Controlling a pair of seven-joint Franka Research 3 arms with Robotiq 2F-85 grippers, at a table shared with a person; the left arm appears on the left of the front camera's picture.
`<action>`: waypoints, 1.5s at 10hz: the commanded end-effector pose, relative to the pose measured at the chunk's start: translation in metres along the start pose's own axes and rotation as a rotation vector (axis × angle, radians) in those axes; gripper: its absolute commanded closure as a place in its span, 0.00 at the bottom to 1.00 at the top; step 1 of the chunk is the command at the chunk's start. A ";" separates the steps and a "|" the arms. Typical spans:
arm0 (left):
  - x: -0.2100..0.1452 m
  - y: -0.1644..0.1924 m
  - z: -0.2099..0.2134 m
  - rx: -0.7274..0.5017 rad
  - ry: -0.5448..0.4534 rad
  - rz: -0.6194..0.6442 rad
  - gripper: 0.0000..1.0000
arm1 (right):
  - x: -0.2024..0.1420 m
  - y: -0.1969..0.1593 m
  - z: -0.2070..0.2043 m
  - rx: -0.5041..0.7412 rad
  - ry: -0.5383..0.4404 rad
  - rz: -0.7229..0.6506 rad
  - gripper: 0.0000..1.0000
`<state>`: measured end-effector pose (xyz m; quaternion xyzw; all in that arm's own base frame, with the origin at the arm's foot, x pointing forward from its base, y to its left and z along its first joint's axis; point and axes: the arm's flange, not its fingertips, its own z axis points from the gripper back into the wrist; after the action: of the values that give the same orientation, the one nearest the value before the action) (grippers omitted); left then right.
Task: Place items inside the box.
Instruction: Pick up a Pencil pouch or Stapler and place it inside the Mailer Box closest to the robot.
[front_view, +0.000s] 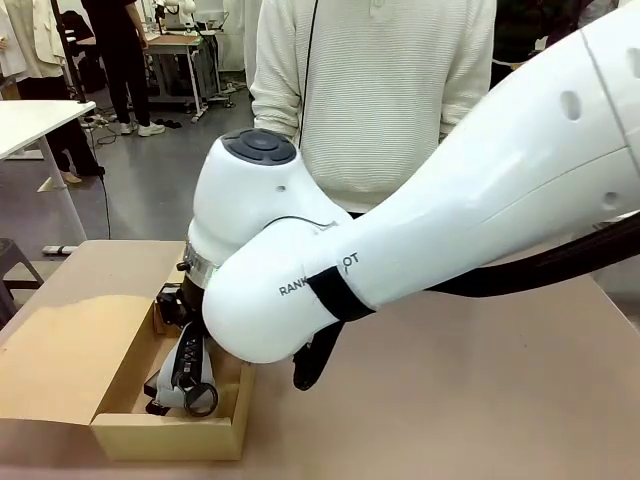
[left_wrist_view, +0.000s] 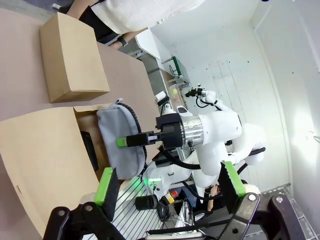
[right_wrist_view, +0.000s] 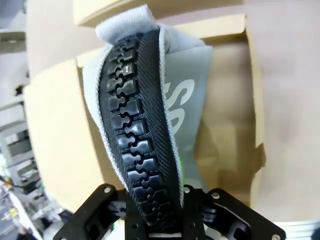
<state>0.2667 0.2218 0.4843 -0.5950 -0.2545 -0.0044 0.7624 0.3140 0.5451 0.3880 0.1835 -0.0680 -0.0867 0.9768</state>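
The grey zippered pouch hangs upright inside the open brown box at the table's near left, its lower end close to the box floor. My right gripper reaches across from the right and is shut on the pouch. In the right wrist view the pouch's black zipper runs up from between the fingers, with the box floor behind it. The left wrist view shows the pouch over the box, a black item in the box beside it, and my left gripper open and apart from them.
The box's flap lid lies open to the left. A smaller closed cardboard box stands beyond the big one. A person in a cream sweater stands at the far side. My right arm's big white links span the table's middle.
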 end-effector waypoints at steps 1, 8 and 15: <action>-0.003 -0.002 0.000 0.000 -0.002 -0.017 0.00 | -0.001 0.020 -0.013 -0.064 -0.002 -0.027 0.93; -0.003 -0.002 0.000 0.000 -0.002 -0.017 0.00 | 0.018 0.001 -0.040 -0.106 0.087 -0.108 0.93; -0.003 -0.002 0.000 0.000 -0.002 -0.017 0.00 | 0.020 -0.008 -0.039 -0.128 0.118 -0.123 0.00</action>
<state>0.2667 0.2217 0.4844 -0.5950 -0.2545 -0.0044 0.7624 0.3402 0.5531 0.3488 0.1319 0.0018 -0.1411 0.9812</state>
